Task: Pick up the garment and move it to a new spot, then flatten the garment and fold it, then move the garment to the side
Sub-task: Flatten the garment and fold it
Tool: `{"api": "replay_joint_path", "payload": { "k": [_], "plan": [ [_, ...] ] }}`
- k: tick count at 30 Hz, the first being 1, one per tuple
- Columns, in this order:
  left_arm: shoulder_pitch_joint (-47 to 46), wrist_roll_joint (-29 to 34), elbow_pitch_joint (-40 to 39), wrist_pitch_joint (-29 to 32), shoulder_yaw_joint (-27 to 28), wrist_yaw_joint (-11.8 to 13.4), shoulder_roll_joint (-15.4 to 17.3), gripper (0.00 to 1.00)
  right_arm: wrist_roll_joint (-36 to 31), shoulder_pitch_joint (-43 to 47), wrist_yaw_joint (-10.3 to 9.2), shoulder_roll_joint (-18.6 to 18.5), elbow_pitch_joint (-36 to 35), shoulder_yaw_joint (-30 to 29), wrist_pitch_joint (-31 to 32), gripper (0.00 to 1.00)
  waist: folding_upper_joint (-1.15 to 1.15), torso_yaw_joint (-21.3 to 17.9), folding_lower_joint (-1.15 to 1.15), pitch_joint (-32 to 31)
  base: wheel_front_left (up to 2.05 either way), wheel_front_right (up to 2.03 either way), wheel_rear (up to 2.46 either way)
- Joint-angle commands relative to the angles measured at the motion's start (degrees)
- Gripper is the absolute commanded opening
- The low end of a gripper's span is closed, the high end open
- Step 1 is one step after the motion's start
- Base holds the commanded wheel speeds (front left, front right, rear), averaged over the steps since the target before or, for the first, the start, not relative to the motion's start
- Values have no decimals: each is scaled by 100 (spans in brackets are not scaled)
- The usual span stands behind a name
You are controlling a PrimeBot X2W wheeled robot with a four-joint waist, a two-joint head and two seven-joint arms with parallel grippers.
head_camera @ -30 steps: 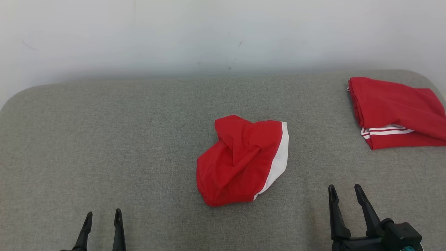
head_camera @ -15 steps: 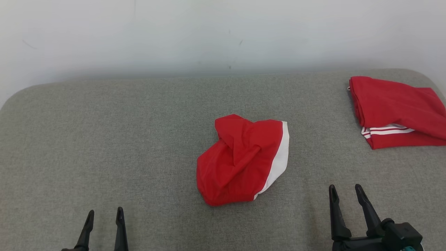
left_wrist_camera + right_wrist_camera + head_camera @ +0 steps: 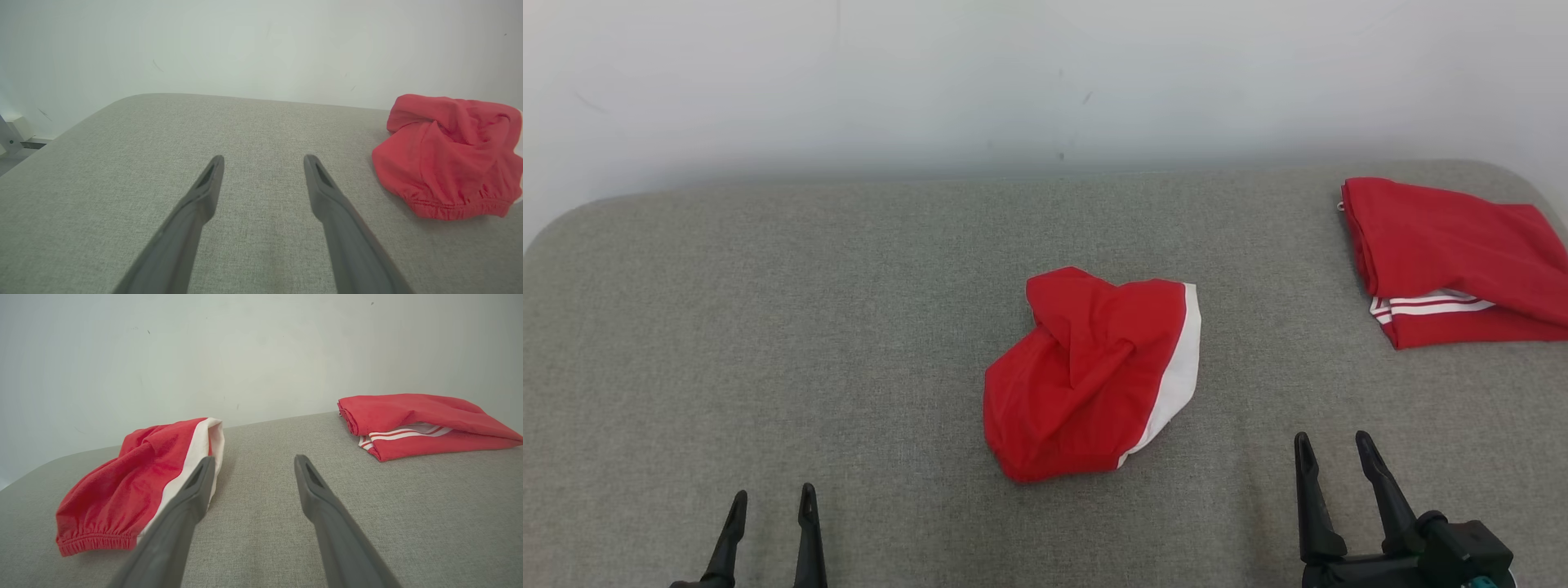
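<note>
Head view: crumpled red garment [image 3: 1086, 376] with a white side band lies mid grey padded table [image 3: 768, 327]. Left gripper [image 3: 773, 492] sits low left and right gripper [image 3: 1331, 437] low right, both spread wide, empty, well apart from the garment. Folded red piece [image 3: 1445, 253] lies at the table's far right edge
Left wrist view: jaws splayed over the table, garment off to the right
Right wrist view: jaws apart, garment left of them, folded piece ahead right
</note>
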Motion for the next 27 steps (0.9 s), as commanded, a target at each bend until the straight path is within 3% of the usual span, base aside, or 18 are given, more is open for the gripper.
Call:
{"api": "replay_joint_path", "payload": {
  "k": [1, 17, 21, 27],
  "plan": [
    [-28, 18, -5, -17, 5, 4, -12, 100, -11, -9, -16, 11, 5, -5, -6, 100, 0, 2, 0, -8, 0, 0, 0],
    [1, -196, 70, -17, -141, -45, -14, 100, -29, 1, -16, 11, 19, 13, -6, 100, 0, -16, 0, -25, 0, 0, 0],
    [-48, -285, 225, -17, -627, -139, -11, 100, -10, -45, -16, 11, 29, 41, -6, 100, 0, -68, 0, 2, 0, 0, 0],
    [-265, -515, 694, -17, -1818, -226, -7, 100, 32, -93, -16, 11, 9, 80, -6, 100, 0, -253, 0, 113, 0, 0, 0]
  ]
}}
